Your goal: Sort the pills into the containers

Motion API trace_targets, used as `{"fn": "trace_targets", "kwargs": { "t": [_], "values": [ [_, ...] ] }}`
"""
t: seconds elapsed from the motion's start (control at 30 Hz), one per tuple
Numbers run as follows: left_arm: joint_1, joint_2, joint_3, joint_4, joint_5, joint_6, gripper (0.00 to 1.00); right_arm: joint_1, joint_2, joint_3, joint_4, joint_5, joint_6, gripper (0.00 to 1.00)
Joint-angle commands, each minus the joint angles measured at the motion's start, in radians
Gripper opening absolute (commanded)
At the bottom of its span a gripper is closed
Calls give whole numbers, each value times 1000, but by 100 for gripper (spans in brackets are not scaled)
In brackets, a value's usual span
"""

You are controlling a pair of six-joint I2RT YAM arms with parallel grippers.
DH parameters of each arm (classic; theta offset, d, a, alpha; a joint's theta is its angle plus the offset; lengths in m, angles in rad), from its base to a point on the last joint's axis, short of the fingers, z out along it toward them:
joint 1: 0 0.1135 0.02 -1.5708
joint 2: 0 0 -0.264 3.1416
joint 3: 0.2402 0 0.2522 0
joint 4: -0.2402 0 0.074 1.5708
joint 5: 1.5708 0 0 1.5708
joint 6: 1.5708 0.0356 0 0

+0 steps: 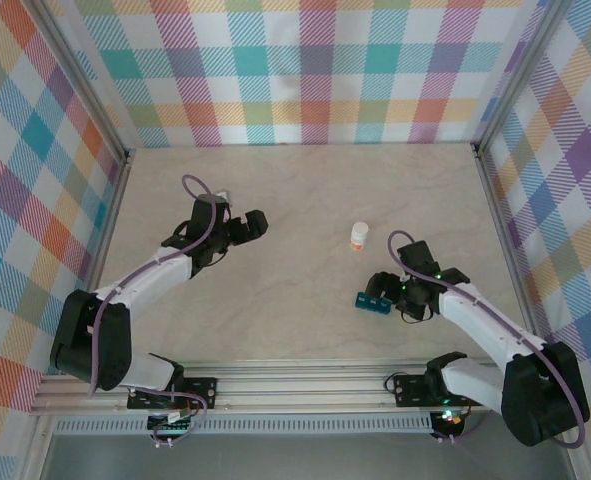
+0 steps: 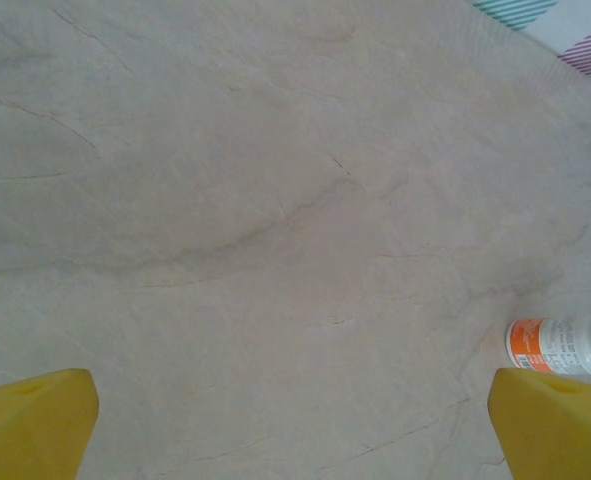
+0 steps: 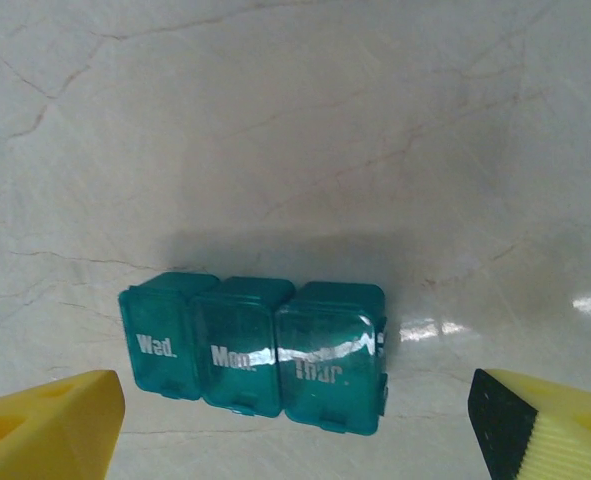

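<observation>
1. Just ahead of the right gripper (image 3: 295, 432), jaws wide, we read day labels on the teal pill box (image 3: 255, 345).
2. Our left gripper (image 2: 295, 425), wide and empty, faces a white bottle (image 2: 560, 345).
3. Overhead: marbled beige table (image 1: 305, 190), plaid walls (image 1: 305, 70).

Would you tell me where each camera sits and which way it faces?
Top external: above and behind the bases, looking down; both arms, left gripper, right gripper.
Left wrist: faces down past its yellow fingers at the white bottle.
Right wrist: faces down past its fingers at the teal pill box.
Shared: top external shows both.
</observation>
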Motion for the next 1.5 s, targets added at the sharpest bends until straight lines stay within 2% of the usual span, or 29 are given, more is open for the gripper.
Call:
{"fn": "trace_targets", "kwargs": {
  "t": [0.0, 0.37, 0.67, 0.8, 1.0, 1.1, 1.2, 1.33, 1.47],
  "values": [
    [-8, 8, 35, 11, 24, 11, 100, 13, 1, -15, 24, -23, 43, 90],
    [-8, 9, 29, 14, 21, 9, 100, 103, 71, 6, 115, -50, 118, 90],
    [-9, 6, 27, 9, 19, 9, 100, 260, 166, 52, 210, -41, 203, 90],
    [-9, 5, 22, 7, 21, 0, 100, 320, 227, 118, 193, -27, 196, 90],
    [-9, -11, 16, 8, 37, -16, 100, 364, 100, 139, 59, 70, 145, 90],
    [-9, -21, 13, 5, 42, -17, 100, 363, 33, 131, 14, 151, 88, 91],
    [-9, -31, 14, -4, 50, -14, 100, 363, 36, 139, 32, 204, -53, 90],
    [-9, -49, 14, -17, 71, -15, 100, 364, 85, 142, 94, 208, -240, 88],
    [-9, -56, 21, -21, 83, -27, 100, 364, 120, 130, 159, 159, -349, 83]
  ]
}}
